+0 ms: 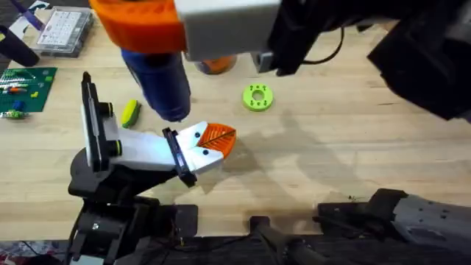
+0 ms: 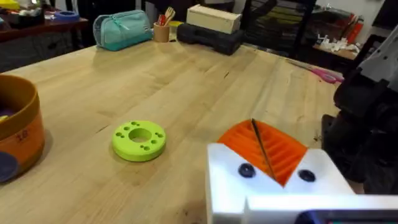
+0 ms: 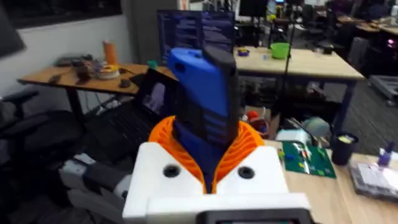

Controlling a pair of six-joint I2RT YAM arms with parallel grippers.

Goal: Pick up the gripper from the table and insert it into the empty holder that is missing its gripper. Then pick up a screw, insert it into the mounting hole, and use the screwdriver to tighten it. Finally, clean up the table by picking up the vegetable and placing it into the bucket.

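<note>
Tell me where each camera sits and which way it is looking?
Overhead: above the table, looking down; both arms show, the right gripper holding the screwdriver.
Left wrist: on the left arm, looking across the table past its own left gripper at the green disc and bucket.
Right wrist: on the raised right arm, facing the room.
Shared: the disc shows overhead and from the left wrist; the screwdriver overhead and from the right wrist.

Right gripper (image 1: 158,22) sits close under the overhead camera: large, blurred, cut by the top edge, covering most of the bucket (image 1: 215,65) near the table's far edge. Screwdriver (image 1: 162,85) tip is soft, bit unreadable. In the left wrist view the bucket (image 2: 22,127) is clipped at the edge. Vegetable (image 1: 130,112) is partly behind the left arm; its stripe can't be made out.
</note>
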